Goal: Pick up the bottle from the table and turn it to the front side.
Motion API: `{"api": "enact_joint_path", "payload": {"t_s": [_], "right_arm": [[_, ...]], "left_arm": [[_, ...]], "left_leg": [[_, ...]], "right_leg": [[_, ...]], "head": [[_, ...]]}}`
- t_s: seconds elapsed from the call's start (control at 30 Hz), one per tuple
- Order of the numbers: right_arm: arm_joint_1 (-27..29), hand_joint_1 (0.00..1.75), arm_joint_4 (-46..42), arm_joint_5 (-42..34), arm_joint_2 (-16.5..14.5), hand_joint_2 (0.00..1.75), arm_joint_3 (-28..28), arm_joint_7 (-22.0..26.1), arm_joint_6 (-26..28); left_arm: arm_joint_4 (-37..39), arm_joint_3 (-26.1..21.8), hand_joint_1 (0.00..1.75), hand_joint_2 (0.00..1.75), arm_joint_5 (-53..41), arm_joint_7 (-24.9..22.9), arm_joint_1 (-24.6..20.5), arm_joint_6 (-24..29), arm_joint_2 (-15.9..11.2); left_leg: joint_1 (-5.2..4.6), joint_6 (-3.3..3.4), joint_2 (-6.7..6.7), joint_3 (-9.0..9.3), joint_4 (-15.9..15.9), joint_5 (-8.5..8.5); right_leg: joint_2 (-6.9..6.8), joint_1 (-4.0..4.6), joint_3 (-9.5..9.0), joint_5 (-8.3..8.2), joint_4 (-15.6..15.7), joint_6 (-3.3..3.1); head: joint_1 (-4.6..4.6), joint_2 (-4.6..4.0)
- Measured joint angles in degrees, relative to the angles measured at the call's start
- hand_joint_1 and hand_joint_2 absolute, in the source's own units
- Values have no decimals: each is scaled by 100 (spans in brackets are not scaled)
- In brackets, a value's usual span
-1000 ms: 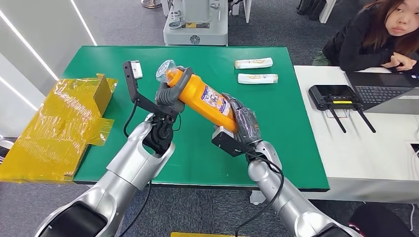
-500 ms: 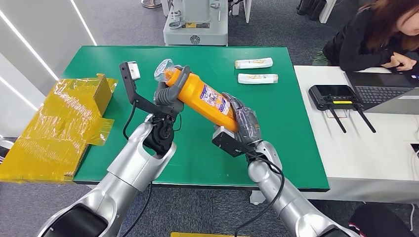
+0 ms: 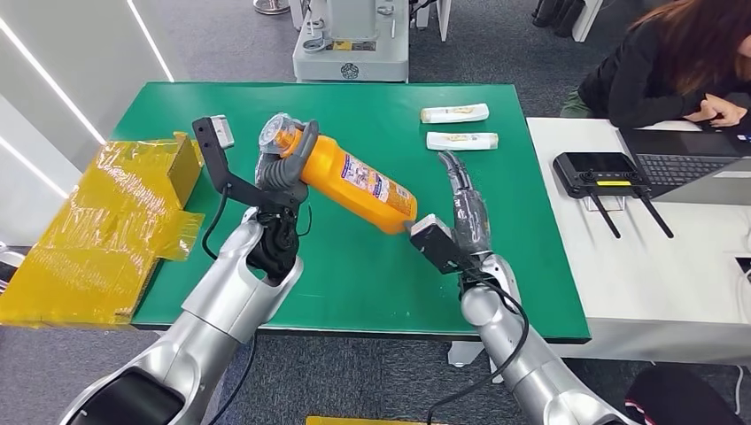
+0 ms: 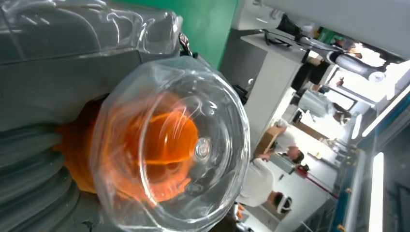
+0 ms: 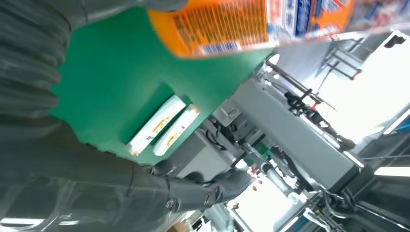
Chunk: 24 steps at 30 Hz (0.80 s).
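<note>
Bottle, orange plastic with clear domed cap (image 3: 341, 173), hangs tilted over the green desk (image 3: 354, 266), left hand (image 3: 285, 168) gripping its neck. Right hand (image 3: 465, 208) has just let go of the base, fingers (image 3: 453, 170) spread. Handover done; left hand alone can rotate it label-forward.

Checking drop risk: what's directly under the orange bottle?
Bare green table lies under the orange bottle, held up by the left hand. Its underside is hidden.
</note>
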<state>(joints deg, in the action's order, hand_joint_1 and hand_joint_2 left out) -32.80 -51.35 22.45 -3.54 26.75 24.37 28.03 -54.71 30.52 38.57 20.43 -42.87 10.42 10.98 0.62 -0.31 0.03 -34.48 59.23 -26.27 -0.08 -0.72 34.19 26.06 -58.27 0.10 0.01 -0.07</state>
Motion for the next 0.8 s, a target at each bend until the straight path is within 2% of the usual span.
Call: {"api": "enact_joint_path", "payload": {"t_s": [0.53,0.63,0.8], "right_arm": [[109,0,-114,-249,65,175,-170,139,7],[136,0,-134,-364,107,175,-178,233,16],[255,0,-289,-562,203,175,-196,380,46]], "left_arm": [[102,-16,175,175,-52,143,44,-39,-150],[159,-11,175,175,-361,381,37,18,-171],[261,48,175,175,-1450,944,-52,454,-267]], "left_leg": [[0,0,0,-2,0,0],[0,0,1,-2,0,0],[0,0,1,-2,0,0]], "right_leg": [[1,0,4,0,0,0],[1,0,5,0,0,0],[2,0,5,0,0,0]], "head": [[-1,0],[-1,0],[-1,0]]}}
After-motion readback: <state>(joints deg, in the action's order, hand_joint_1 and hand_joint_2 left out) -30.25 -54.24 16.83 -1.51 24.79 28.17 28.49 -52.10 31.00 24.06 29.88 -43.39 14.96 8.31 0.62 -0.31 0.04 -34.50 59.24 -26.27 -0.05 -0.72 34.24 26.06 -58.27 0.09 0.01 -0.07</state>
